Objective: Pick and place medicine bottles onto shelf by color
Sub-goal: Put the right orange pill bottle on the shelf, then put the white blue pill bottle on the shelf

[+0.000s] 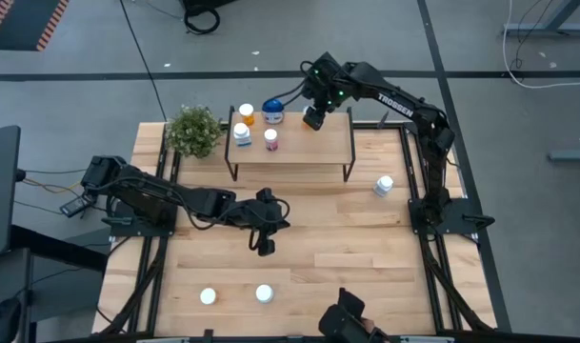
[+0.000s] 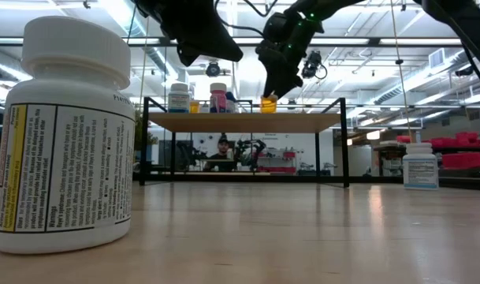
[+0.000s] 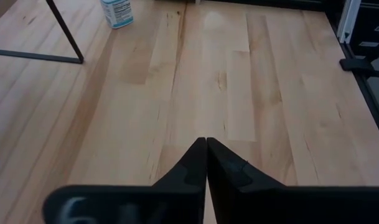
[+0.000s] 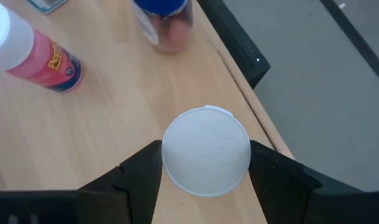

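The shelf (image 1: 318, 143) stands at the table's far middle. On its left part stand an orange bottle (image 1: 247, 113), a blue-lidded bottle (image 1: 272, 110), a bluish-white bottle (image 1: 241, 133) and a pink bottle (image 1: 270, 139). My right gripper (image 1: 313, 119) is over the shelf's far edge, right of these, shut on a white-capped orange bottle (image 2: 268, 103). My left gripper (image 1: 268, 244) is shut and empty over the table's middle. Another bottle (image 1: 383, 185) stands on the table to the right of the shelf. Two white-capped bottles (image 1: 208, 296) (image 1: 264, 293) stand near the front edge. My right gripper pinches the orange bottle's white cap (image 4: 206, 151) between its two fingers (image 4: 139, 171), one on each side. The fingers point down from above. The bottle is upright below them, its base at the shelf board or just above it; which, I cannot tell.
A green potted plant (image 1: 194, 131) stands at the shelf's left end. The shelf's black legs (image 3: 65, 31) stand between my left gripper and the far edge. Bare wood lies between the shelf and the two near bottles. A person (image 2: 221, 151) shows in the room behind the shelf.
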Tool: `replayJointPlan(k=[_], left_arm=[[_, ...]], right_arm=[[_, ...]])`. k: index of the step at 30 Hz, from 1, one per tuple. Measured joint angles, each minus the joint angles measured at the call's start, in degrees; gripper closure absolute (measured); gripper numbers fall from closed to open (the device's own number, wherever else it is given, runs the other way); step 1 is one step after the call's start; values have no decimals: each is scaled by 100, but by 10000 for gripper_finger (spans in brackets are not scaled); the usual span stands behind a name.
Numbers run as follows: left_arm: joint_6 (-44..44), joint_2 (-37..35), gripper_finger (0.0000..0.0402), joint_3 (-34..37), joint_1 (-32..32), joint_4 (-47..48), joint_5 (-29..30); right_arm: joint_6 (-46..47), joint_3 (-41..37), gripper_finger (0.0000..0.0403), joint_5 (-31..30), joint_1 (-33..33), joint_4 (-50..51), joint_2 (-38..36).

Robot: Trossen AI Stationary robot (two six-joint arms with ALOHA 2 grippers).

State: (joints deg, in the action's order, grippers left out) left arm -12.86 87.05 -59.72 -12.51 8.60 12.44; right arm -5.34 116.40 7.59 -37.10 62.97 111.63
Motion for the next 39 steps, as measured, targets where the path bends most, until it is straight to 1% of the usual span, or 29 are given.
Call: replayJointPlan(k=[5,12,16,21,28,37,39], left_arm=[[-2,0,393,0,1,0,1],[0,0,380,0,0,0,-1],[-1,0,384,0,1,0,1],[0,0,391,0,0,0,-1],[-2,0,382,0,0,0,1],[-2,0,392,0,2,0,1],[-2,0,390,0,0,0,0]], right_arm=[[0,0,173,22,9,8,0],[-1,0,173,22,9,-45,0],[-2,0,173,22,11,-45,0],[-24,0,156,22,13,-58,0],[-11,0,125,22,15,-58,0],[-46,0,120,16,15,15,-14],[-74,1,120,-90,26,65,-61]])
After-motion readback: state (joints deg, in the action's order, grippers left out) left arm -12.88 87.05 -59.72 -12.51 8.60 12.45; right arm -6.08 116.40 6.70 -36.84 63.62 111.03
